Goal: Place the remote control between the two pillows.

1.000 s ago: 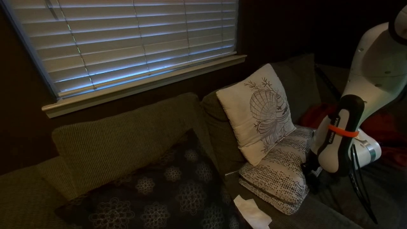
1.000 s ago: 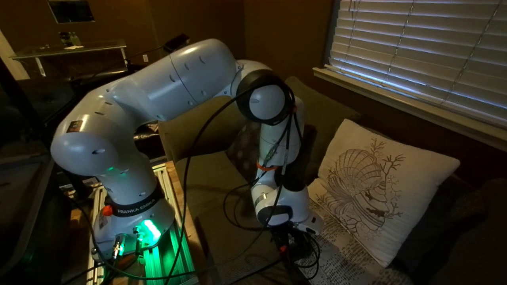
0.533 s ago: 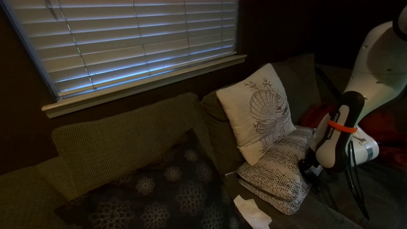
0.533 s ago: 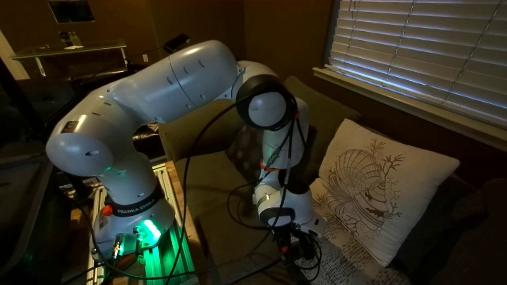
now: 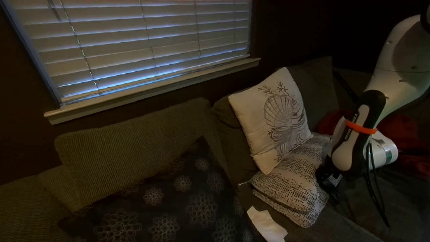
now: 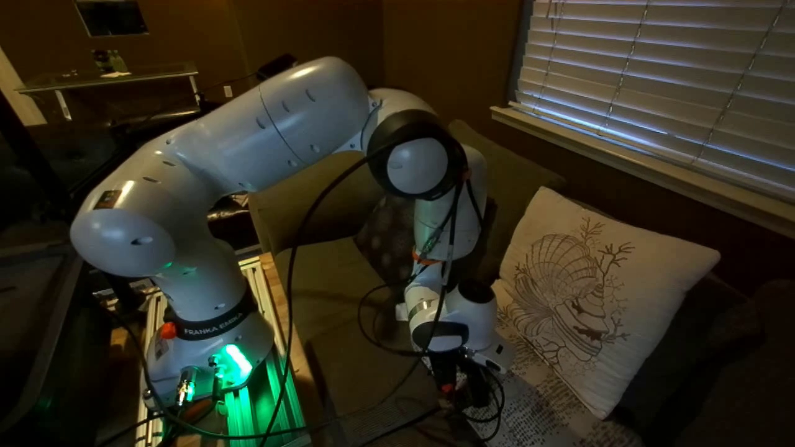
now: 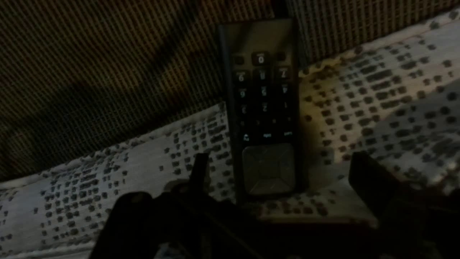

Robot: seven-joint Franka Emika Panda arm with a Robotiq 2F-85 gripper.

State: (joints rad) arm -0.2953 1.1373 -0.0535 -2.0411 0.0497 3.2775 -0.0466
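The claw (image 7: pixel 281 169) has its fingers spread wide and holds nothing. In the wrist view, one end of the remote control (image 7: pixel 264 108) is seen between them; it lies across the speckled pillow's (image 7: pixel 345 111) edge.

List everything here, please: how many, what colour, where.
Blinds: 1, whitish, top of both exterior views
Sofa: 1, brownish, below the blinds
Speckled pillow: 1, whitish with dark specks, on the sofa
Shell pillow: 1, cream, propped against the sofa's back
Dark cushion: 1, blackish with pale flowers, on the sofa
Remote control: 1, black, across the speckled pillow's edge
Paper or cloth: 1, white, near the speckled pillow
Red heap: count unclear, red, right in an exterior view
Table: 1, glassy, background
Wall panel: 1, black, above the table
Robot arm: 1, white, over the sofa
Cables: several, black, along the arm
Gripper: 1, black, jaws apart, remote control showing between
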